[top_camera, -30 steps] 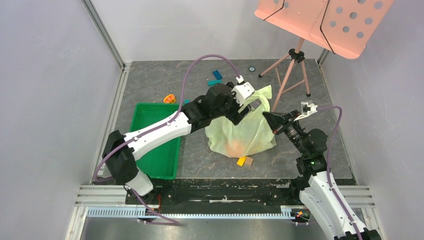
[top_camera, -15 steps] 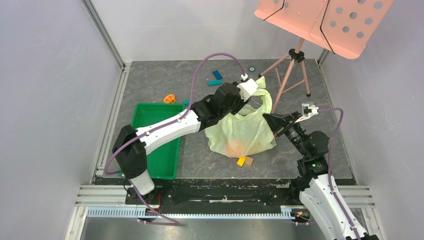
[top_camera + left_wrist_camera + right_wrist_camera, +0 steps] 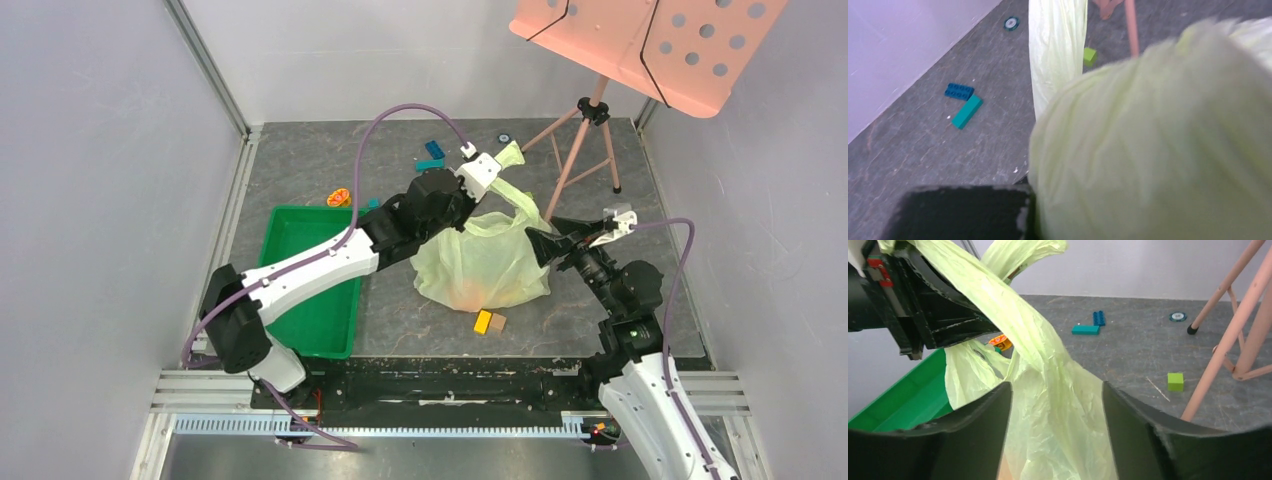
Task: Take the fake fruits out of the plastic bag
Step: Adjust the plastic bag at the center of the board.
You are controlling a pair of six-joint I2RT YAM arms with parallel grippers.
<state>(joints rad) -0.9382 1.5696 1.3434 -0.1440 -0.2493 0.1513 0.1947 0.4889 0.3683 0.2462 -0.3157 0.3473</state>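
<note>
My left hand is clamped shut on one handle of the plastic bag, holding that strip of film up taut above the sack (its own camera sees little but pale green film pressed close). My right hand has its fingers spread, and a twisted strand of the bag runs through the gap with neither finger pinching it. The bag's body sits on the tabletop between the green tray and my right arm. Low at its near end, what is probably the round orange fruit glows through the film. A small yellow block lies just beside the bag.
</note>
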